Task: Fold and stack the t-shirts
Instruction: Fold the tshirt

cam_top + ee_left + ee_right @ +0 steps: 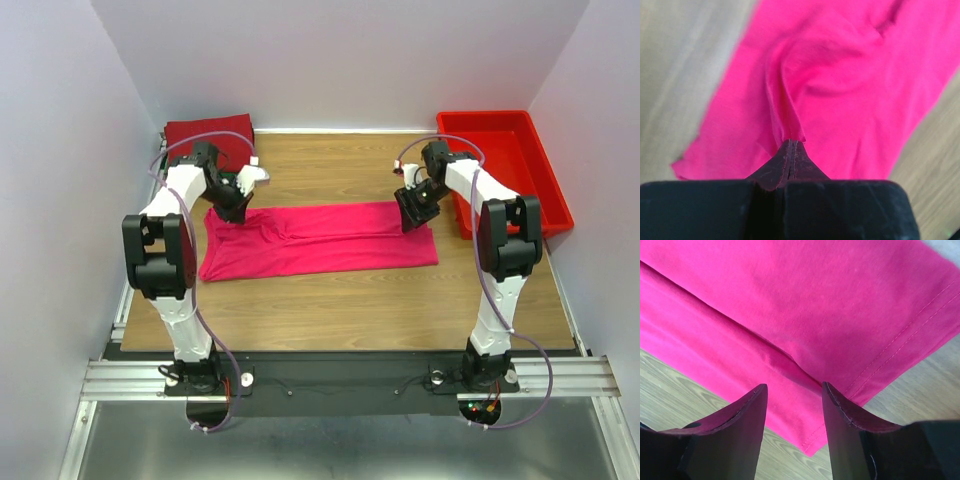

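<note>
Both jaws of the left pincer [791,146] press together on a raised ridge of the pink t-shirt [320,240] at its left end; the right pincer [794,390] hangs half open over the right hem, holding nothing. The shirt's length runs left-right across the surface [330,305].

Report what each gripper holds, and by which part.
The left gripper is shut on the pink t-shirt, pinching a fold near its left end. The right gripper is open over the shirt's right end, holding nothing.
</note>
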Tool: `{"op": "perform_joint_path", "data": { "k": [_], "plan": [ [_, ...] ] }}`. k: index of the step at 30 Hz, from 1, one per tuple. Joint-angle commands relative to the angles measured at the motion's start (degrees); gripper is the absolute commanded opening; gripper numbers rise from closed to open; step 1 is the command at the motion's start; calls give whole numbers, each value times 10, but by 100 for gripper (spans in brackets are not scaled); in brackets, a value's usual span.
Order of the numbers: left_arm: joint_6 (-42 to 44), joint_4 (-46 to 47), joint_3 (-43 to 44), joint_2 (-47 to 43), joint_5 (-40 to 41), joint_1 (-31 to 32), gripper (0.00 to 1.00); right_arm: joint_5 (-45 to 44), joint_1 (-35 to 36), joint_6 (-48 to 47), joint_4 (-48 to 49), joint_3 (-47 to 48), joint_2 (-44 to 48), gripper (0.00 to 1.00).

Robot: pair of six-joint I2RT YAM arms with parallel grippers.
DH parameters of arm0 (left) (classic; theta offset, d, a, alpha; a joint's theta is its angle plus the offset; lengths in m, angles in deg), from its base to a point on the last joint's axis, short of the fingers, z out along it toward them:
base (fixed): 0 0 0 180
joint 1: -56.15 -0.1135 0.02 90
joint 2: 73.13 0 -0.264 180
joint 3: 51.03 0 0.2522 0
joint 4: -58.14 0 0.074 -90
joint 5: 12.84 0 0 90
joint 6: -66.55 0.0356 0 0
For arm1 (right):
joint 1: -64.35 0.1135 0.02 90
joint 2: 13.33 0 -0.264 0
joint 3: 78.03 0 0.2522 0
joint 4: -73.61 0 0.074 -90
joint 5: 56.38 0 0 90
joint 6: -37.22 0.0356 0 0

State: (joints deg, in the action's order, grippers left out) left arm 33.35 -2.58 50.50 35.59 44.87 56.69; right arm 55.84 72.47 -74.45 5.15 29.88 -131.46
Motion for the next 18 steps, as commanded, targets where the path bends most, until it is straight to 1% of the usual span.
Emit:
{"op": "perform_joint_path", "data": {
  "k": [1, 4, 5, 9, 10, 11, 15, 16, 17, 18],
  "plan": [
    [104, -43, -64, -40, 2, -1, 0, -13, -1, -9, -6, -6, 23, 53],
    [141, -41, -106, -64, 14, -1, 0, -19, -2, -14, -7, -13, 25, 53],
    [154, -36, -136, -82, 18, -1, 0, -20, -1, -14, -8, -16, 26, 53],
    [199, -15, -214, -125, 41, -1, 0, -24, -1, -20, -8, -23, 29, 53],
    [203, -15, -214, -130, 45, -1, 0, -24, -2, -20, -8, -23, 29, 53],
    [205, -2, -236, -140, 50, -1, 0, -24, -2, -21, -8, -23, 29, 53],
    [212, 25, -269, -155, 75, -1, 0, -24, -1, -23, -9, -23, 27, 53],
    [213, 28, -273, -159, 77, -1, 2, -24, -1, -24, -9, -23, 29, 53],
    [221, 31, -276, -164, 77, -1, 15, -25, -2, -26, -10, -23, 28, 53],
    [223, 31, -275, -175, 76, -1, 24, -25, -1, -27, -10, -22, 29, 53]
  ]
}}
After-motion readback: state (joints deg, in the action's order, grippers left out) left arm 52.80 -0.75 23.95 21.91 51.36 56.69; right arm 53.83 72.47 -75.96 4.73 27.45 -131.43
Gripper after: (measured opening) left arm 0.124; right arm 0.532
